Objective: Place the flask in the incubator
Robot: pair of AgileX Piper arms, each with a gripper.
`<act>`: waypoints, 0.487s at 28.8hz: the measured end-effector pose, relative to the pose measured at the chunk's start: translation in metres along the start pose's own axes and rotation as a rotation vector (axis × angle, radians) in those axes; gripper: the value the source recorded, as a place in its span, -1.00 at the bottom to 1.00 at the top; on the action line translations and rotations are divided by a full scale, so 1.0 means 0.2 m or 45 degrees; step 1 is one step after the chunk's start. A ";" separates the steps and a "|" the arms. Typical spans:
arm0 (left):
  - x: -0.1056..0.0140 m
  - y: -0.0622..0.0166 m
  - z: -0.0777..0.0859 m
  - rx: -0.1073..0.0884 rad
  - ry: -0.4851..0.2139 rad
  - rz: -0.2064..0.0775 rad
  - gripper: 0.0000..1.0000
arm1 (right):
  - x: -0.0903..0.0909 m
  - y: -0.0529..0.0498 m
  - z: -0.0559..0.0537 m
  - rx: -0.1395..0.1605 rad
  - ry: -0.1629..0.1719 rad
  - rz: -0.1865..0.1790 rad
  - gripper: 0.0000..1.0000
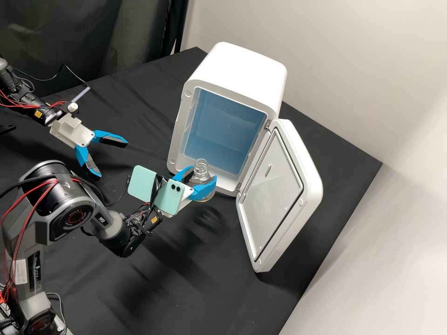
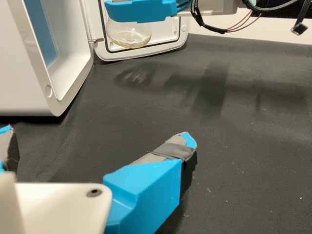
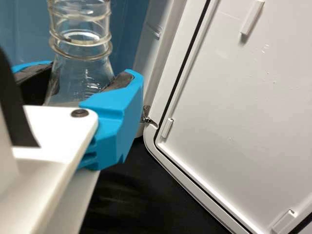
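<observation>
Clamping the clear flask (image 1: 201,166) around its body, the right claw (image 1: 200,180) holds it upright at the lower lip of the open incubator (image 1: 242,79), beside the swung-out door (image 1: 279,190). The left claw (image 1: 109,158) hangs wide apart and empty over the bench (image 1: 186,279), well away.

One flask (image 1: 201,171), one incubator (image 1: 242,74) (one door (image 1: 274,195)), two pincers: left pincer (image 1: 109,158), right pincer (image 1: 198,181).

Glass flask (image 2: 127,35), apparently at incubator (image 2: 146,49) threshold
</observation>
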 end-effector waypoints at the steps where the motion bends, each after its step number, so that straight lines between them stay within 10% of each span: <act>1: 0.00 0.000 0.00 0.000 0.000 0.000 1.00 | 0.00 0.00 0.00 0.000 -0.002 0.002 -1.00; 14: 0.00 0.000 0.00 0.000 0.000 0.000 1.00 | 0.06 0.03 0.01 -0.005 0.006 0.038 -1.00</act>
